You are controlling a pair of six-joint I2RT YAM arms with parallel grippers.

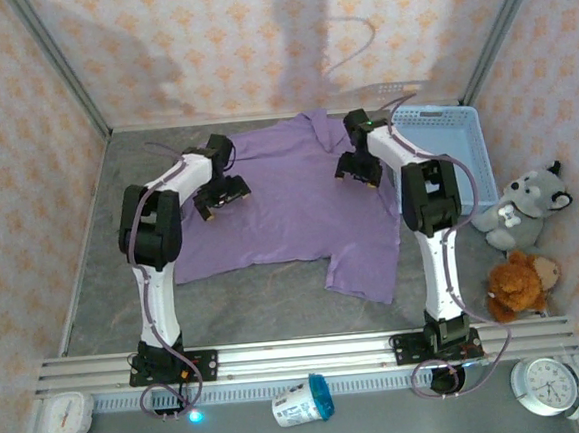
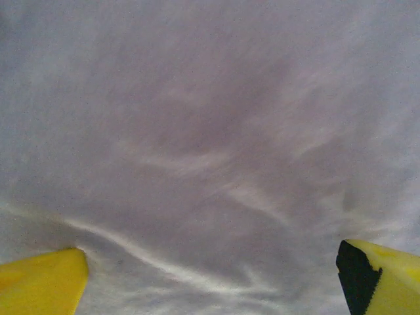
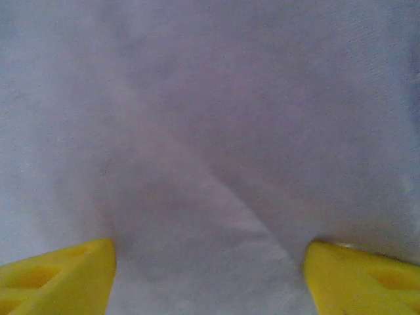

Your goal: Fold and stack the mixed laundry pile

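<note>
Lying spread out on the grey surface [image 1: 105, 291], the lavender-purple T-shirt [image 1: 289, 206] sits directly to the left of the light blue basket [image 1: 432, 113]. Its right edge comes close to the basket's left wall, but the right arm covers that stretch, so I cannot tell whether they touch. One part of the shirt juts toward the arm bases, nearer to them than the basket's near corner.

The right tool [image 1: 358, 171] hangs low over the shirt, just beside the basket's left wall. In the right wrist view its yellow fingers [image 3: 59, 275] stand apart, with smooth lavender cloth across the gap and a faint diagonal crease between them. Nothing is pinched.

The left tool [image 1: 223, 194] is over the side of the shirt farthest from the basket, well apart from it. In the left wrist view its fingers [image 2: 39, 282] are spread wide, one at each lower corner. Lightly wrinkled cloth lies flat between them and a pale crease runs off from the left finger. It grips nothing.

A grey plush wolf [image 1: 525, 208] sits just to the right of the basket's near corner. A brown plush toy [image 1: 521, 284] sits beyond the wolf, farther from the basket and toward the arm bases.
</note>
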